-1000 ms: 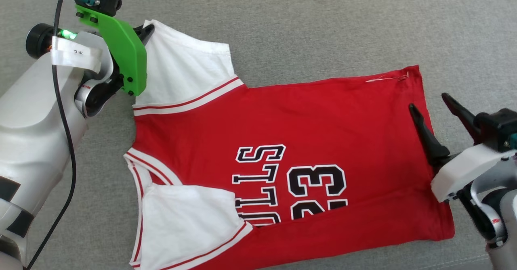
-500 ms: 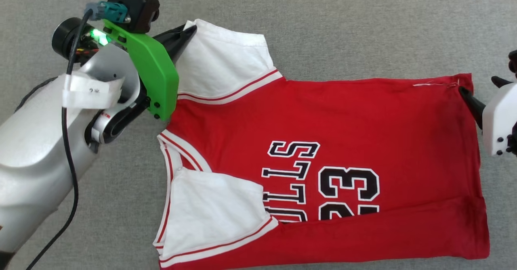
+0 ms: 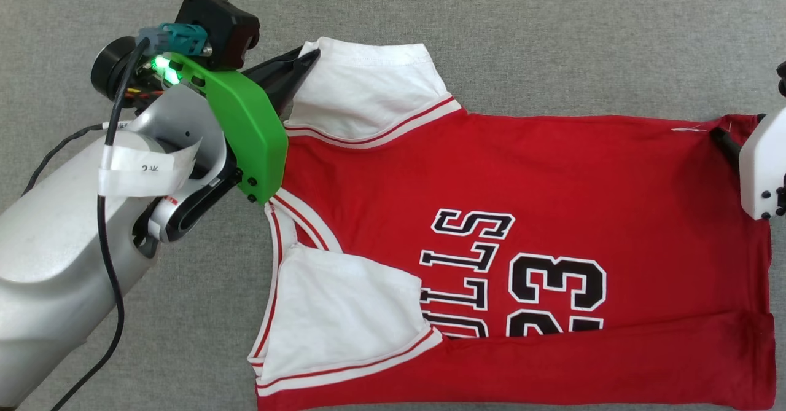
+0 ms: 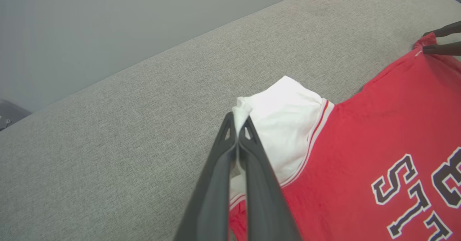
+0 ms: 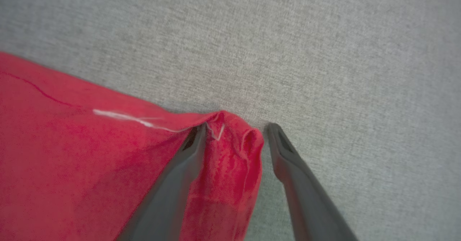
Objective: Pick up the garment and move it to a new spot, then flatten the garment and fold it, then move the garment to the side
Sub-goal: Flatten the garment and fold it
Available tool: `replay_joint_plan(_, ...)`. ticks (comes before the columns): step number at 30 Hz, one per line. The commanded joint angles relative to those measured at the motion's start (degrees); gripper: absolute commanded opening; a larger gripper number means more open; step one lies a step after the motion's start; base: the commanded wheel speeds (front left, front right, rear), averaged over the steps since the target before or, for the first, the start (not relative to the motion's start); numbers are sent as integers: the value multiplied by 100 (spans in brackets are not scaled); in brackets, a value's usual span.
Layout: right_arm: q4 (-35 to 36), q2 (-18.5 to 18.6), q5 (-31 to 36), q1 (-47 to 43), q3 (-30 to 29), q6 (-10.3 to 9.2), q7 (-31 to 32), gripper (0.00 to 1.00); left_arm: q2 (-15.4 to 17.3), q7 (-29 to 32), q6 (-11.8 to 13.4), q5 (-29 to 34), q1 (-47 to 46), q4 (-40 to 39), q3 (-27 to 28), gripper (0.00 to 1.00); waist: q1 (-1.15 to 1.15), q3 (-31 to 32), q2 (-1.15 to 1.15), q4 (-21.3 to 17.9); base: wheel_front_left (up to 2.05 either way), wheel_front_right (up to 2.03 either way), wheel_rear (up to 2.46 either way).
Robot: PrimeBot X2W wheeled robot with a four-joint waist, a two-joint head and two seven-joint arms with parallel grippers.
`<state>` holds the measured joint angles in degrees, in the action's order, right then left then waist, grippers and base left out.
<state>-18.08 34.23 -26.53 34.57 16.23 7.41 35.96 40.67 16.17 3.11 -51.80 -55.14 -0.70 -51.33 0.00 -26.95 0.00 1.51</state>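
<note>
The left pincer (image 4: 237, 124) is pressed shut on the outer corner of the far sleeve (image 3: 368, 91), with a pinch of white cloth standing up between its dark fingertips. In the head view it reaches in from the left, under its green bracket (image 3: 252, 134), and the sleeve corner is lifted slightly off the grey fabric-covered worktop (image 3: 552, 42).

The right pincer (image 5: 236, 129) stands wide, astride the hem corner (image 5: 230, 151) of the garment (image 3: 491, 171). One finger lies on the red cloth beside a loose white thread. The other rests on the bare worktop just past the cloth's edge. The corner bunches up between the two fingers, and they have not closed on it.

The garment, a red jersey shirt, lies spread chest-up across the middle of the worktop. Its striped collar (image 3: 307, 220) points to the robot's left and its hem to the right, so the shirt is stretched between the two pincers. The near sleeve (image 3: 344, 313) is folded in over the chest and hides part of the black "BULLS 23" print (image 3: 522, 276). A strip of the near side of the body is also turned up over the bottom of the numerals. The far edge runs nearly straight from the sleeve to the hem corner.
</note>
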Motion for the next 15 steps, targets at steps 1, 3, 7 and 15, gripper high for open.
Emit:
replay_joint_plan(1,-131,-83,-84,-80,221,8,66,0,32,-40,31,-7,106,10,15,0,0,14,0,-10,0,0,0)
replay_joint_plan(3,-169,-56,-151,-67,273,8,6,0,37,-79,27,-14,127,70,21,0,0,54,0,-24,0,0,0)
replay_joint_plan(7,-264,-55,-217,-10,228,8,-263,0,-4,-201,31,-66,219,223,38,0,0,211,0,-53,0,0,0)
replay_joint_plan(15,-305,-175,-526,-69,60,8,-910,0,-55,-488,65,-238,566,529,76,0,0,768,0,-97,0,0,0)
